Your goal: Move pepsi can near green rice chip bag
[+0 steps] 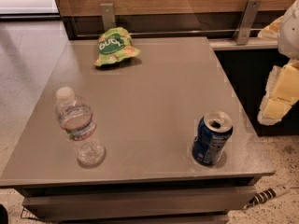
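While claw (279, 94), state unclear, hangs right of grey table (154, 92): pepsi can (211, 139) upright, speckled floor (21, 83) around.

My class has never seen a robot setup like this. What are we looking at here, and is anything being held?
One camera looks down on a grey table. The pale white-and-yellow shape at the right edge is the robot's gripper, the hand on its single arm, off beside the table and apart from everything on it. A clear water bottle stands front left, an opened pepsi can front right, and a green rice chip bag lies at the back, just left of centre. All three rest on the table; none is held.
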Controlling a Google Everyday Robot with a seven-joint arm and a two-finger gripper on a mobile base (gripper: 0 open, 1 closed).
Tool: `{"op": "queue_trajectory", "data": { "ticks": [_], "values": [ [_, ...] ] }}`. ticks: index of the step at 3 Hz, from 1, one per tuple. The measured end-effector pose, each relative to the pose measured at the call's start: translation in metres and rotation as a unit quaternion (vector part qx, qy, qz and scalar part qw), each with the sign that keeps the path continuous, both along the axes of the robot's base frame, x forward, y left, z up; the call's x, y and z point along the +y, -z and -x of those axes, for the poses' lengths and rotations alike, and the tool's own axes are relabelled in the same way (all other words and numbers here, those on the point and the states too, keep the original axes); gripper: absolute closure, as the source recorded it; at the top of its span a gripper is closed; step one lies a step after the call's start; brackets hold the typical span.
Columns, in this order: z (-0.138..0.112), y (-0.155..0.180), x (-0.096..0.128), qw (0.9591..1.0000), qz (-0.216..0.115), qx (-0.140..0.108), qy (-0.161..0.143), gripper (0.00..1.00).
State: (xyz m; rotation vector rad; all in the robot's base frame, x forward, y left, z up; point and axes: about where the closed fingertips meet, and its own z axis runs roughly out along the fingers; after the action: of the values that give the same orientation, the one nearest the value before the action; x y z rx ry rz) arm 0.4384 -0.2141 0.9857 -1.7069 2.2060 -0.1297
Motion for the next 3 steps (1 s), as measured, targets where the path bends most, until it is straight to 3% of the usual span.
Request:
{"op": "queue_trajectory", "data": {
  "ticks": [1,2,3],
  "values": [
    [0.001,0.000,0.000,1.0000,-0.002,0.000,0.000,0.00],
    [0.023,0.002,-0.004,0.9975,-0.070,-0.006,-0.010,0.00],
    [0.041,0.010,-0.009,0.9844,-0.173,-0.013,-0.030,0.00]
  ]
}}
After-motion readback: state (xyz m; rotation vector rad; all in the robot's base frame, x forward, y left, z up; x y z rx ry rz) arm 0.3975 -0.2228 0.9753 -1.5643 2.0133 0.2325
